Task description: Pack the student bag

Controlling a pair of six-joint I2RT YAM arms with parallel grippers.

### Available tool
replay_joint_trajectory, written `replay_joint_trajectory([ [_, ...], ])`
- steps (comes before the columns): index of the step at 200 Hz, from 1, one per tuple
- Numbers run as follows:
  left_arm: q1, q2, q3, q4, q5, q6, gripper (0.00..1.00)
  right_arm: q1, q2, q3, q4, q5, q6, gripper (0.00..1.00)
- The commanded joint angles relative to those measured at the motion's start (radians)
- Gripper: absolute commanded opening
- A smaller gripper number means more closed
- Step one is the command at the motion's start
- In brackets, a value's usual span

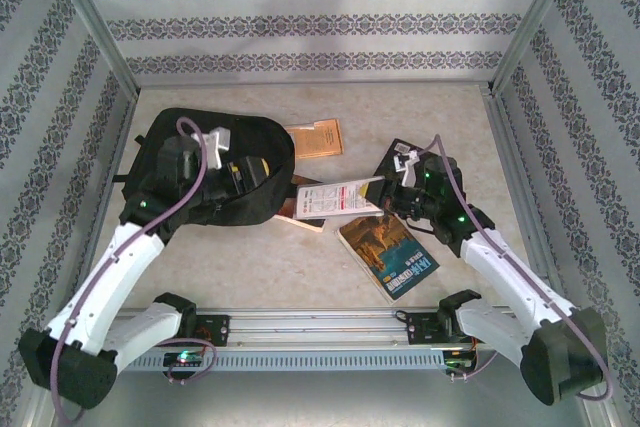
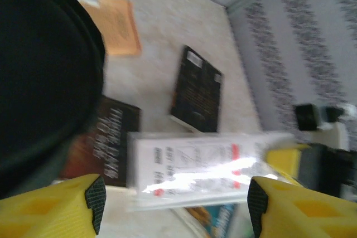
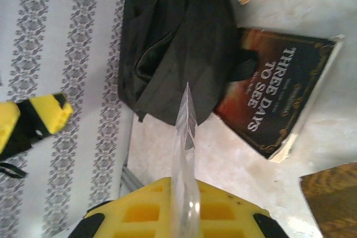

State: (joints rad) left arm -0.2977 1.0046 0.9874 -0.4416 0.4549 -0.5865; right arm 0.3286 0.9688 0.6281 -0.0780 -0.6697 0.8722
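**Top view.** The student bag (image 1: 262,142) lies slumped on the far left of the table (image 1: 250,267), its mouth facing right. Your left gripper (image 1: 240,169) sits at that mouth. Your right gripper (image 1: 397,187) pinches a flat white packet (image 1: 335,197), holding it between the bag and the right arm and over a dark book (image 1: 305,215).

**Left wrist.** The fingers (image 2: 92,196) are spread wide with nothing between them. The bag (image 2: 44,71) is just to the left and the packet (image 2: 195,165) is ahead.

**Right wrist.** The fingers (image 3: 139,210) are clamped on the packet's near end, seen edge-on (image 3: 187,132). The bag (image 3: 178,43) lies beyond it, overlapping the dark book (image 3: 279,93).

**Handling, by judgement.** The bag is limp fabric and will likely sag shut. Take it by the rim of the opening or a strap and hold it up. The packet looks thin and glossy, so it may flex or slip.
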Motion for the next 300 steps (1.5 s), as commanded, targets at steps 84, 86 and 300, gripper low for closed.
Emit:
replay_joint_trajectory([
  [84,-0.145,0.566,0.449,-0.297,-0.443,0.446,0.77,-0.014,-0.008,0.035,-0.119,0.123,-0.124,0.07],
  [86,-0.147,0.572,0.454,-0.299,-0.444,0.448,0.77,-0.013,-0.007,0.035,-0.119,0.122,-0.125,0.07],
  [300,-0.172,0.696,0.514,-0.378,-0.5,0.539,0.0,-0.022,0.015,0.046,-0.111,0.127,-0.136,0.07],
])
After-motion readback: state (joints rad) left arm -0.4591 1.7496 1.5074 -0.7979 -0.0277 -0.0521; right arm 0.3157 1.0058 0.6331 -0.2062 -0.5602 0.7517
